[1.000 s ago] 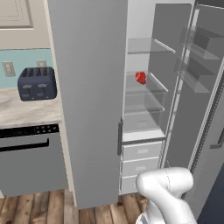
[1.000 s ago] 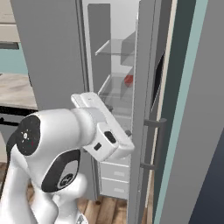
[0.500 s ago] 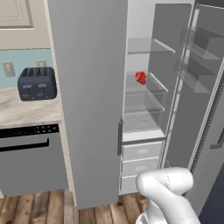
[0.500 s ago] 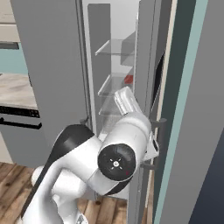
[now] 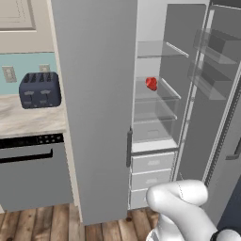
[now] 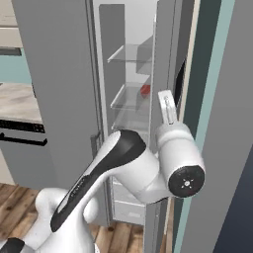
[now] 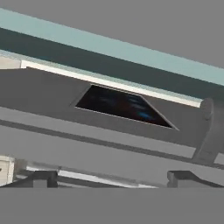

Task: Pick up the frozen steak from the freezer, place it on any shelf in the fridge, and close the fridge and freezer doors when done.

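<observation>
The small bright red frozen steak sits on a thin clear glass shelf in the upper middle of the left base view, inside the open grey-walled compartment with glass shelves; in the right base view the same red lump shows just behind the arm. By my reading it already lies in the fridge, so closing doors looks like the remaining work. The white arm's two-finger gripper stands with its dark tips wide apart and nothing between them, aimed at a grey door panel with a dark glossy inset, presumably lined up to push or pull that door. The open door with grey bins fills the right of the left base view, its outer edge cut off. The freezer compartment itself I cannot make out. A dark blue toaster rests on the pale counter at left.
</observation>
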